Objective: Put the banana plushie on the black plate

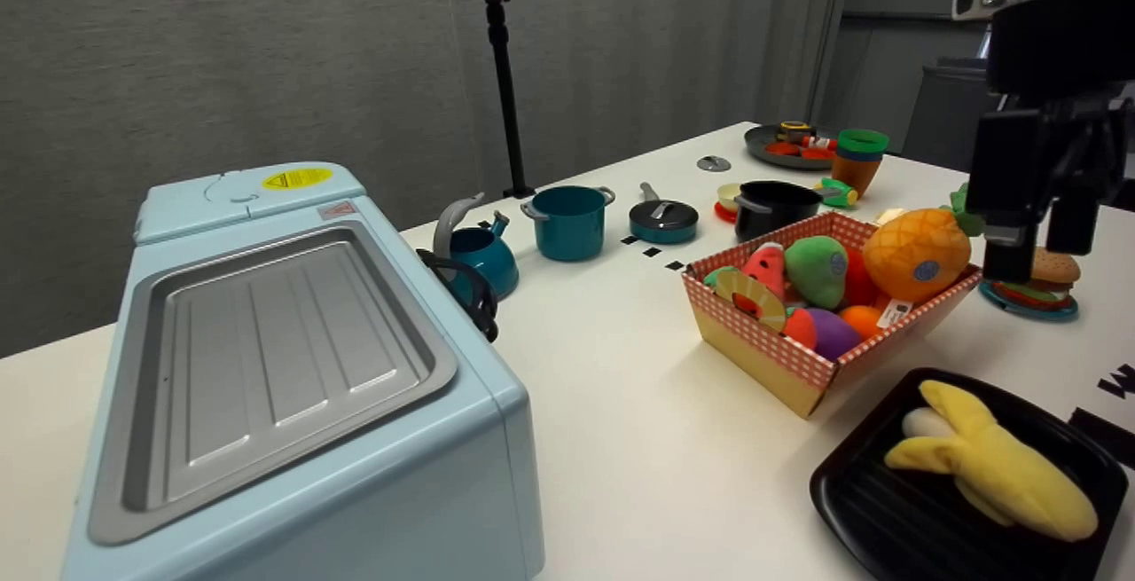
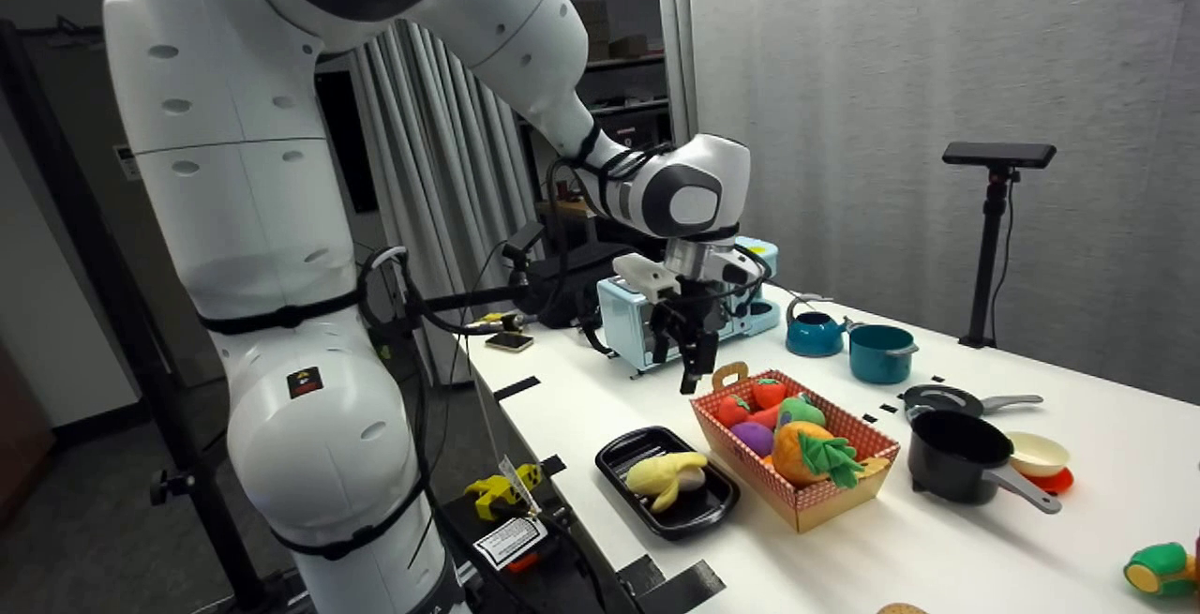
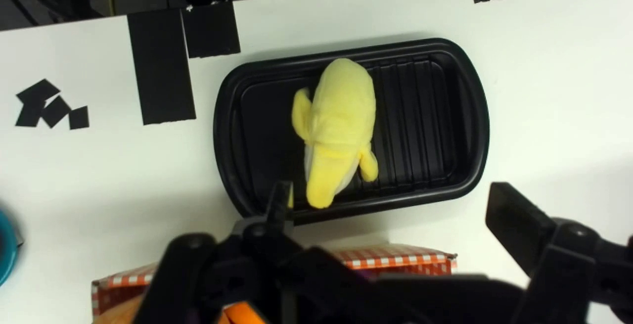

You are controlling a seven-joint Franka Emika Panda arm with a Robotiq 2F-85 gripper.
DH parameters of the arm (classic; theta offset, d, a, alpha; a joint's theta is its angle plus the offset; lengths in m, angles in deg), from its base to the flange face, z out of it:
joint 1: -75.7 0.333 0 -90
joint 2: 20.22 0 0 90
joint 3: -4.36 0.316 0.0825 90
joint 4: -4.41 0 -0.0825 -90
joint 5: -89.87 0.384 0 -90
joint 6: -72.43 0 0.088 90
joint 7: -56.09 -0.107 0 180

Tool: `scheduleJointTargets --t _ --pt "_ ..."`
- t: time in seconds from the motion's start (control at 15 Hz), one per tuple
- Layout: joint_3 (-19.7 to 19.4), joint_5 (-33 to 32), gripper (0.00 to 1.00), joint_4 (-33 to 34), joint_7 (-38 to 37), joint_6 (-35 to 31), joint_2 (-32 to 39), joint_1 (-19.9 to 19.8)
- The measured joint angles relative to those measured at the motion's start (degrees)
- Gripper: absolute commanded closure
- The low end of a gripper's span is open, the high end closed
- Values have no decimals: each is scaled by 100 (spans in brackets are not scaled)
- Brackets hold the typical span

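Observation:
The banana plushie [image 1: 1002, 470] lies on the black plate [image 1: 856, 497], inside its rim. Both show in the other views too: the plushie [image 2: 664, 477] and plate [image 2: 670, 530] in an exterior view, and the plushie [image 3: 346, 101] and plate [image 3: 415, 116] in the wrist view. In the wrist view the plushie lies across the ribbed surface, its peeled end towards the basket. My gripper [image 3: 393, 205] is open, its fingers wide apart with nothing between them. In both exterior views the gripper [image 2: 677, 361] hangs in the air, above and apart from the plushie and plate; it also shows here [image 1: 1033, 248].
A red-checked basket [image 1: 763, 350] full of plush fruit stands right beside the plate. A light-blue toaster oven [image 1: 479, 475] stands on the table. A teal kettle [image 1: 488, 257], teal pot [image 1: 569, 226], black pot [image 1: 776, 208] and toy burger [image 1: 1046, 270] stand around. A camera stand [image 2: 989, 239] rises behind.

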Motion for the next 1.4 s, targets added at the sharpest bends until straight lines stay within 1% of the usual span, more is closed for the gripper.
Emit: scheduleJointTargets --t 0.33,0.67,1.0,1.4 --pt "167 -623 0 -180 -504 -186 -564 93" --pt "202 -1048 0 -345 -723 -399 -933 93" --pt "223 -1118 0 -591 -755 -662 -1259 93" --pt "250 -1118 0 -729 -773 -718 -1425 93"
